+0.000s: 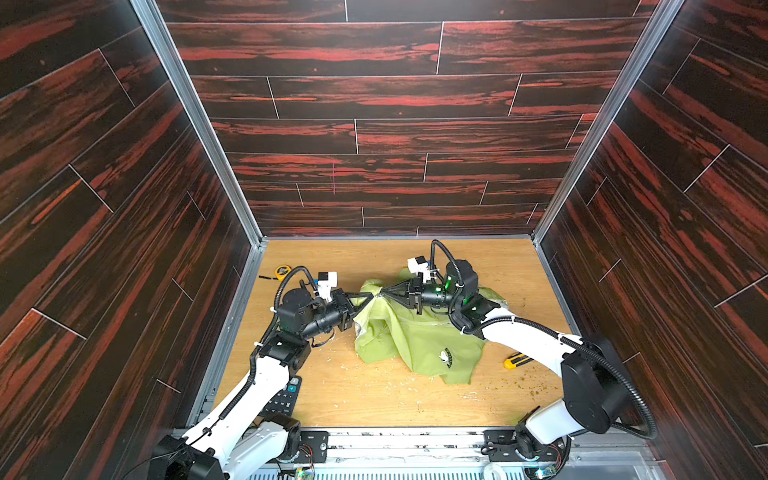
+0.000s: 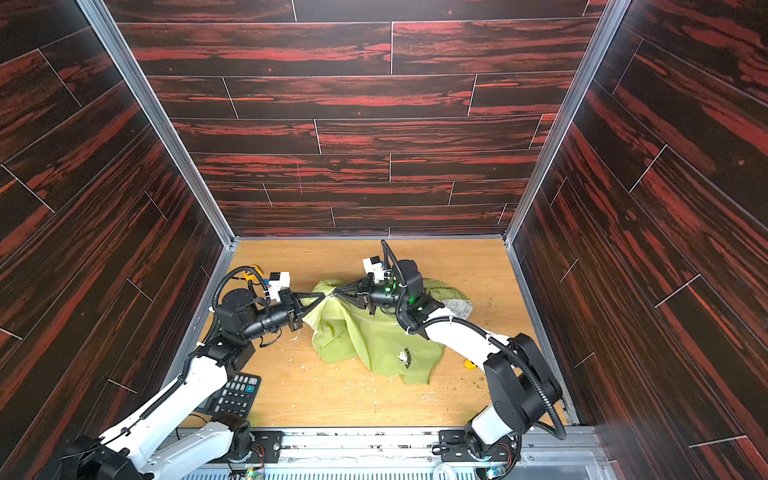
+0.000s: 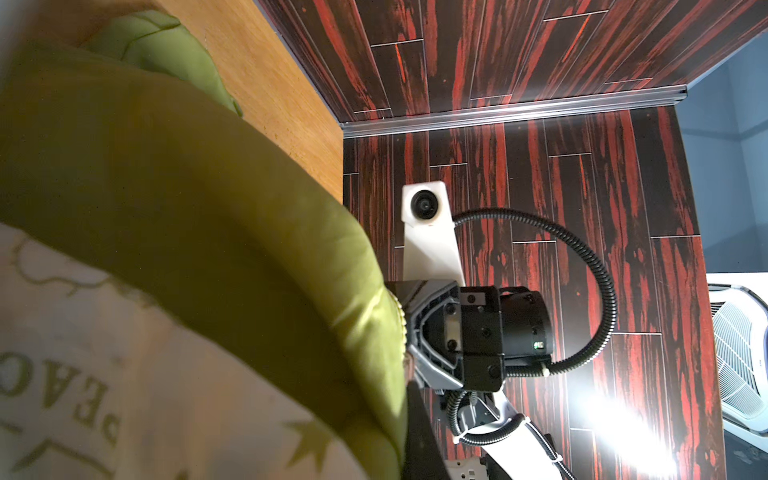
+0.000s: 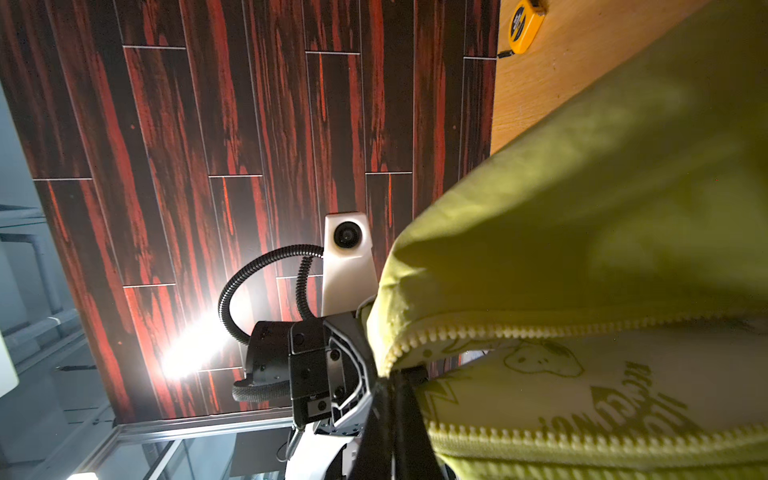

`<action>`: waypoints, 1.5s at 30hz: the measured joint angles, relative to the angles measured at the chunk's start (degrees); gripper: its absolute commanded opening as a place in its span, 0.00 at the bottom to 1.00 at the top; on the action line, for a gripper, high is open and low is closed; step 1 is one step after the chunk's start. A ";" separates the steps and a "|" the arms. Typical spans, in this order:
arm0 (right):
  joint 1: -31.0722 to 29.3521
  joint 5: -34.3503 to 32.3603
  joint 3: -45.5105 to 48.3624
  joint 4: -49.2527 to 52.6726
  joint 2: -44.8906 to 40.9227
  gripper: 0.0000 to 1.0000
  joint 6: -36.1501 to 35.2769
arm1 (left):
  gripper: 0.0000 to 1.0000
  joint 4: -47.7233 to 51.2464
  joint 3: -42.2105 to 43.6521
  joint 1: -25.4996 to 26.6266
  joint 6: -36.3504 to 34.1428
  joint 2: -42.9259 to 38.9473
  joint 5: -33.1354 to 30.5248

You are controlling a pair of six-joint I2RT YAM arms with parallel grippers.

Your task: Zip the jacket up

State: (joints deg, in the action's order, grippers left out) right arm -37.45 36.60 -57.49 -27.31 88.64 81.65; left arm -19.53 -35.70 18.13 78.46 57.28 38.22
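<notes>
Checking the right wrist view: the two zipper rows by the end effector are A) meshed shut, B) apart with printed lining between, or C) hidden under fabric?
B: on the jacket, the zipper teeth run in two separate rows with white printed lining showing between them.

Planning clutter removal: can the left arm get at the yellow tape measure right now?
Probably not yet. The tape measure lies in the open near that arm, but the left end effector is shut on the jacket and must let go first.
</notes>
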 measured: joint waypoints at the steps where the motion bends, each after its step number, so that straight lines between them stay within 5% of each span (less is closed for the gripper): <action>1: 0.04 0.02 -0.11 1.11 -0.15 0.00 -0.63 | 0.00 0.20 0.17 0.00 0.00 0.00 0.15; 15: 0.20 1.33 -3.56 9.75 -0.57 0.00 -6.29 | 0.01 0.68 0.52 -0.87 0.02 -0.33 2.29; 20: 1.07 0.13 -4.07 9.40 -0.46 0.00 -5.16 | 0.37 0.81 0.52 -2.51 0.11 -0.63 1.73; 24: 2.78 -1.99 -5.75 9.22 0.76 0.00 -3.26 | 0.53 1.51 0.28 -4.02 -0.04 -0.79 0.98; 32: 2.08 -2.95 -9.33 8.85 3.17 0.00 -1.09 | 0.59 3.23 0.22 -2.95 -1.99 -0.76 0.48; 37: 2.05 -3.13 -9.33 8.87 3.50 0.00 -0.37 | 0.52 3.48 -0.94 -2.51 -2.67 -0.37 0.09; 45: 2.08 -3.45 -9.49 9.35 4.04 0.00 -0.28 | 0.00 4.96 -2.84 -2.25 -4.26 1.25 0.79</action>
State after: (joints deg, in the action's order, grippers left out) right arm -35.38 33.15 -66.98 -17.96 92.68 81.36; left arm -14.57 -38.54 15.88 74.19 58.52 39.00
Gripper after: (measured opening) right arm 0.050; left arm 0.073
